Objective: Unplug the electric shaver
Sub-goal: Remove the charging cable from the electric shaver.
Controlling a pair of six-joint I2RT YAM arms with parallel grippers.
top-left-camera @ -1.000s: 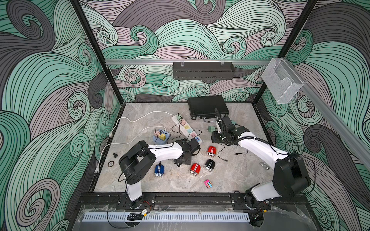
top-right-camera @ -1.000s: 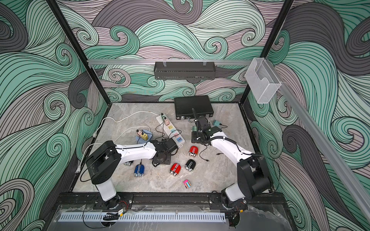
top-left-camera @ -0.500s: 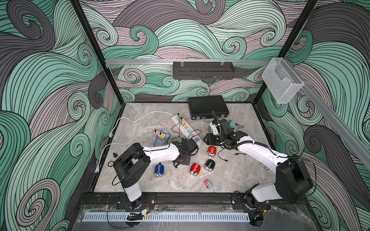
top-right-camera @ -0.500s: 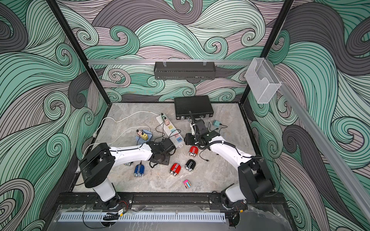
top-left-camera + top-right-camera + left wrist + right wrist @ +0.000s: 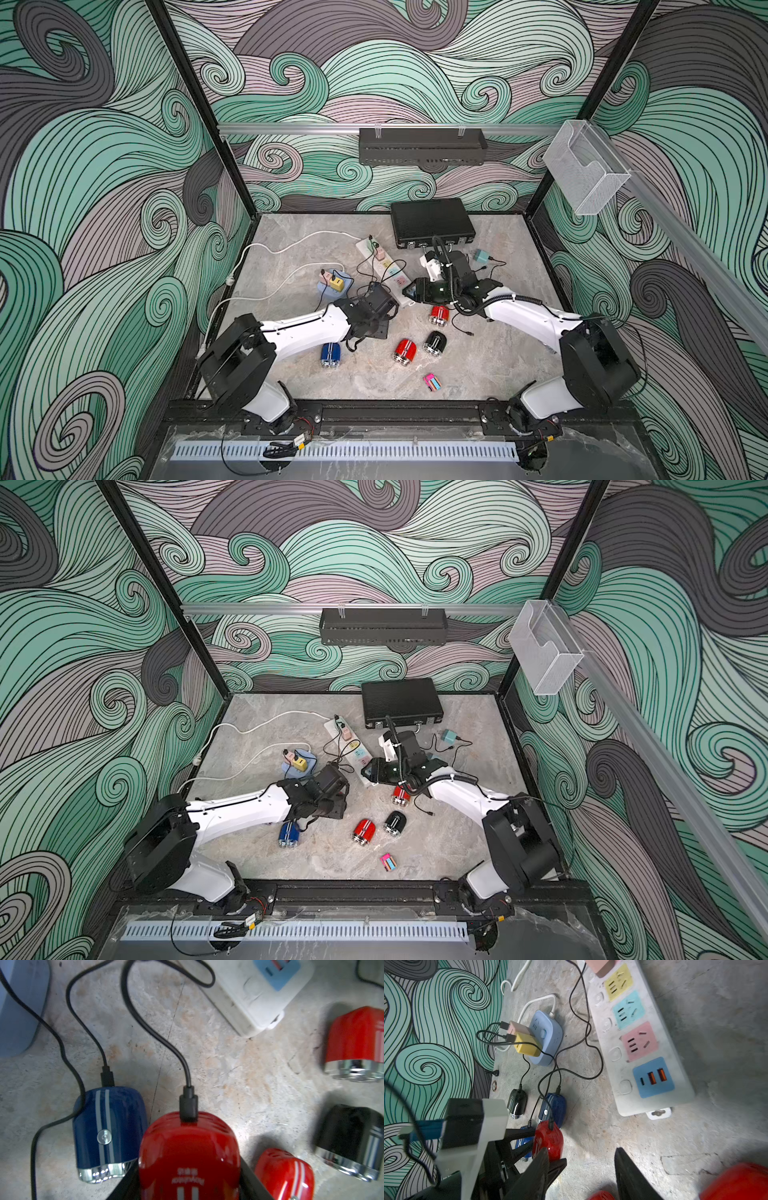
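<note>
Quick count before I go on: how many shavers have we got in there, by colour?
Red shavers: 3
Blue shavers: 2
Black shavers: 2
Total: 7
One blue and one black show only in the right wrist view.

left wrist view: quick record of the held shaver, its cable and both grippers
held: red shaver, in left gripper
cable: black plug seated in the shaver's end
right gripper: open, empty, near the power strip end
neighbour: blue shaver, also plugged in
</note>
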